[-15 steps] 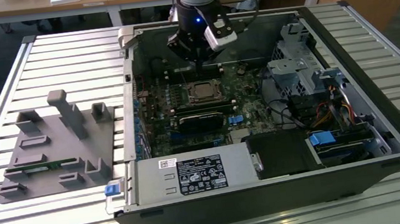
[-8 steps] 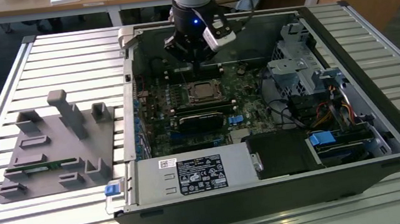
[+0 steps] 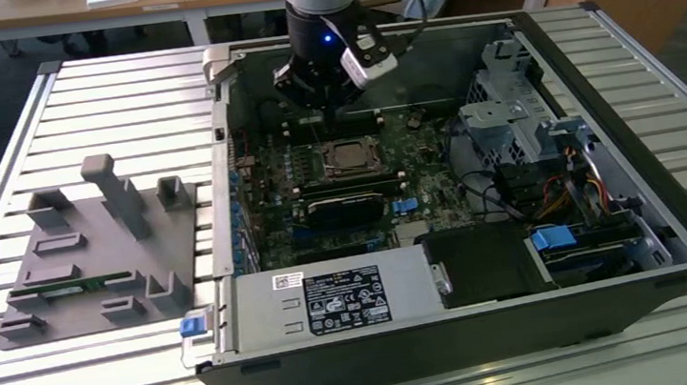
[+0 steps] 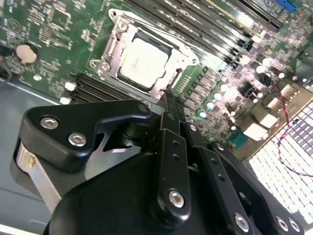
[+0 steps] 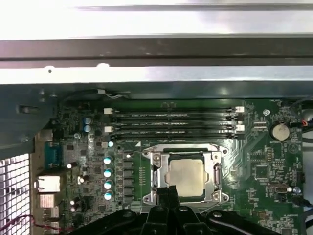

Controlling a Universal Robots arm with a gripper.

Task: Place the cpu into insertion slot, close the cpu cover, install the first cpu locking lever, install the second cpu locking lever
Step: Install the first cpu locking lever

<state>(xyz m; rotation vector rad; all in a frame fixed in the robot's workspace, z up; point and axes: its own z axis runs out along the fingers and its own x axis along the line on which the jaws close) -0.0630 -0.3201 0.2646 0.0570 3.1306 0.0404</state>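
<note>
The cpu, with a pale silver top, lies flat in the insertion slot on the green board. Over it lies the cpu cover, a silvery frame whose window shows the chip. In the second wrist view the cpu sits inside the cover. My gripper is shut, its black fingertips together at one edge of the socket frame; nothing shows between them. In the exterior view the gripper hangs just behind the socket, inside the open computer case.
Long memory slots run beside the socket. A black ribbed card lies in front of it. The power supply and drive cage stand inside the case. A grey fixture block sits on the slatted table at the exterior view's left.
</note>
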